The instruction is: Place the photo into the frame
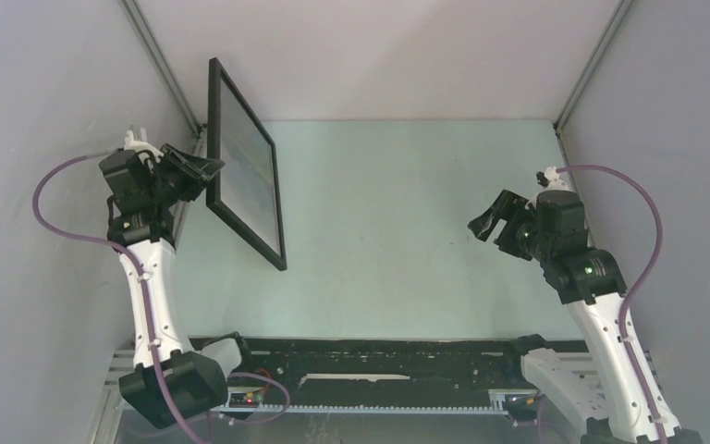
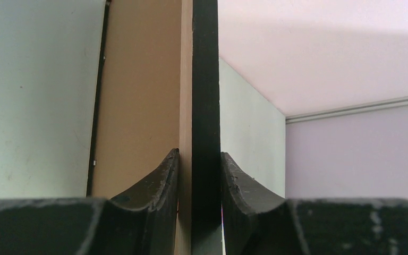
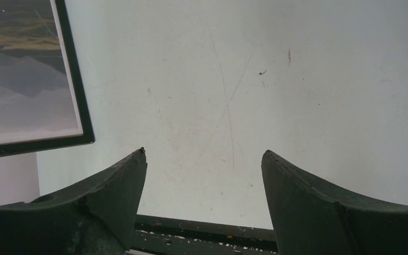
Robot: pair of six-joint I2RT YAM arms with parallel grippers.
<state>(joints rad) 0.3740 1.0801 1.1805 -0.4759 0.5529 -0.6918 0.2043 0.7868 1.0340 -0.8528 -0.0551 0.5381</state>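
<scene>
Left wrist | left pincer [image 2: 199, 159] nips frame [image 2: 205, 79] rim | backing board [image 2: 138, 79] alongside

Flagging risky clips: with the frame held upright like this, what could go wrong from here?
The left claw pinches only one rim of the frame, which is upright: it may pivot or slip. The right claw hangs open and apart, giving no support. The brown backing might drop out if loose.
</scene>
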